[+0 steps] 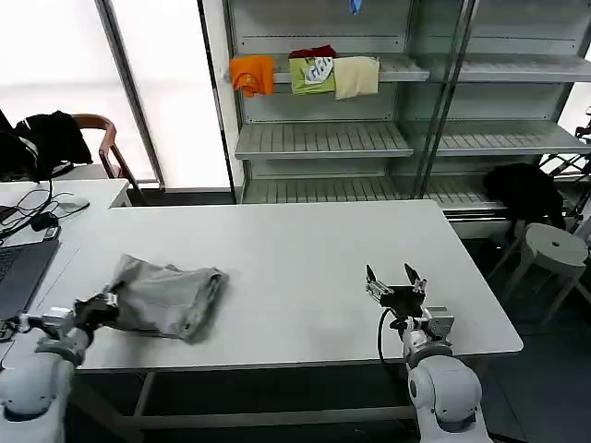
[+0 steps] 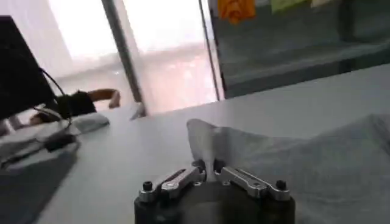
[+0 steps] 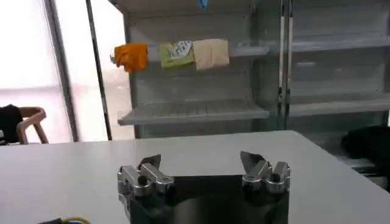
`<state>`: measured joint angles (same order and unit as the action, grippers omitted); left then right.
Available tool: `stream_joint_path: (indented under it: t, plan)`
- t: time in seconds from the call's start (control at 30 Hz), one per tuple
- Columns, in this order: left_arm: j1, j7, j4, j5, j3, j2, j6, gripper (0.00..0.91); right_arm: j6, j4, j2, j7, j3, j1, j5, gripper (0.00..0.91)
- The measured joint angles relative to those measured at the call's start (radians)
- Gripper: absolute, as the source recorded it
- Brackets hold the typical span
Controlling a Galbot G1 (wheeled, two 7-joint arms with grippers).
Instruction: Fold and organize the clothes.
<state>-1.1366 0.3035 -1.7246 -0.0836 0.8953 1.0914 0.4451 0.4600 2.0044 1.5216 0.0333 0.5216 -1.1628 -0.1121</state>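
From the head view, a white worktop [image 1: 295,249] stands before metal shelving [image 1: 323,138]; a crumpled grey shirt [image 1: 166,295] lies at its left, the right gripper [image 1: 395,277] hovering spread wide, well apart. The left wrist view shows the left gripper [image 2: 208,171] pinching the shirt's edge. In the right wrist view, its fingers [image 3: 149,165] gape over bare worktop.

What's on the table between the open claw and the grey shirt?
Nothing. In the head view, the table is bare between the right gripper and the shirt, which the left gripper pinches.
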Motion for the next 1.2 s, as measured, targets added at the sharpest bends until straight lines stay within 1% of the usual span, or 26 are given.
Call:
stream_joint_path:
  t: [0.13, 0.17, 0.2, 0.23, 0.33, 0.5, 0.63, 0.7, 0.77, 0.9, 1.03, 1.1, 1.2]
  plan:
    - [0.034, 0.026, 0.040, 0.080, 0.045, -0.090, -0.027, 0.020, -0.003, -0.009, 0.002, -0.002, 0.000, 0.003, -0.011, 0.907]
    - [0.044, 0.034, 0.047, 0.097, 0.054, -0.114, -0.031, 0.030, -0.003, -0.009, 0.002, -0.002, 0.000, 0.003, -0.013, 0.907]
    - [0.054, 0.041, 0.052, 0.111, 0.060, -0.135, -0.033, 0.060, -0.003, -0.009, 0.001, -0.002, 0.000, 0.004, -0.016, 0.907]
    - [0.064, 0.049, 0.055, 0.124, 0.065, -0.156, -0.034, 0.111, -0.004, -0.009, 0.001, -0.003, 0.001, 0.004, -0.019, 0.907]
    - [0.094, 0.076, 0.057, 0.159, 0.076, -0.211, -0.037, 0.111, -0.006, -0.009, -0.002, -0.003, 0.005, 0.001, -0.026, 0.907]
    - [0.125, 0.112, 0.038, 0.208, 0.081, -0.264, -0.038, 0.111, -0.014, -0.005, -0.010, -0.003, 0.014, -0.009, -0.038, 0.907]
    - [0.126, 0.134, -0.004, 0.265, 0.081, -0.276, -0.047, 0.111, -0.024, -0.005, -0.019, -0.003, 0.026, -0.022, -0.051, 0.907]
    - [0.113, 0.141, -0.035, 0.303, 0.078, -0.266, -0.055, 0.111, -0.030, -0.005, -0.024, -0.003, 0.033, -0.030, -0.059, 0.907]
    - [0.089, 0.145, -0.073, 0.346, 0.066, -0.236, -0.066, 0.111, -0.036, -0.006, -0.030, -0.004, 0.041, -0.039, -0.067, 0.907]
    - [0.030, 0.142, -0.127, 0.437, 0.012, -0.137, -0.086, 0.121, -0.039, -0.004, -0.041, -0.008, 0.054, -0.054, -0.080, 0.907]
    - [-0.010, 0.128, -0.174, 0.499, -0.073, -0.025, -0.085, 0.121, -0.042, 0.005, -0.045, -0.010, 0.058, -0.066, -0.085, 0.907]
    - [-0.019, 0.121, -0.198, 0.513, -0.115, 0.015, -0.076, 0.121, -0.044, 0.008, -0.043, -0.010, 0.058, -0.071, -0.086, 0.907]
    - [-0.022, 0.109, -0.232, 0.508, -0.172, 0.056, -0.048, 0.121, -0.045, 0.013, -0.041, -0.012, 0.058, -0.075, -0.086, 0.907]
